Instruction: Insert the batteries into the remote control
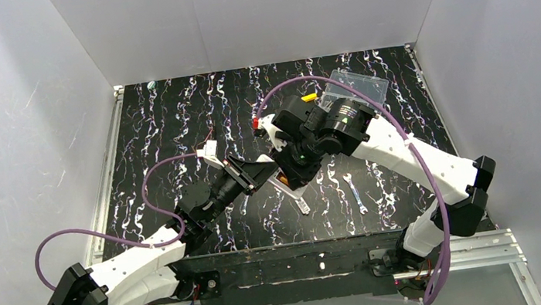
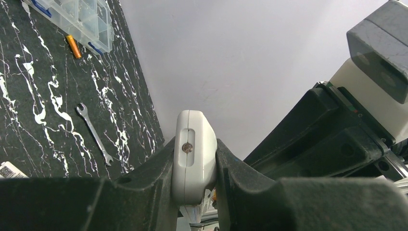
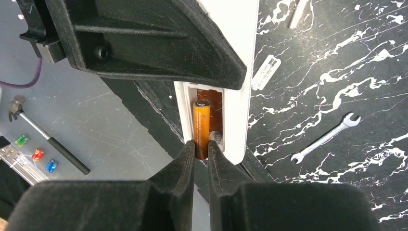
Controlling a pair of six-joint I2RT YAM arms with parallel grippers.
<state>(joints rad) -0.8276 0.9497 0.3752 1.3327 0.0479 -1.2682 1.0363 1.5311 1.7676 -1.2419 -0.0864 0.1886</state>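
The left hand (image 2: 194,166) clenches the remote control (image 2: 193,139); the right hand (image 3: 201,153) grasps a battery (image 3: 201,126) lying inside the remote control.

- Black fingers (image 3: 144,43) of the left gripper (image 2: 194,166) are covering the upper compartment of the slim white remote control (image 3: 238,96).
- A small silver wrench (image 1: 356,192) is lying nearby; the far-left of the black marbled table (image 1: 170,118) is lying open.

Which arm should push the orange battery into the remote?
Probably the right arm. The right claw pinches the battery, which lies in the open slot of the remote. The left claw is busy clamping the remote, so it can't let go.
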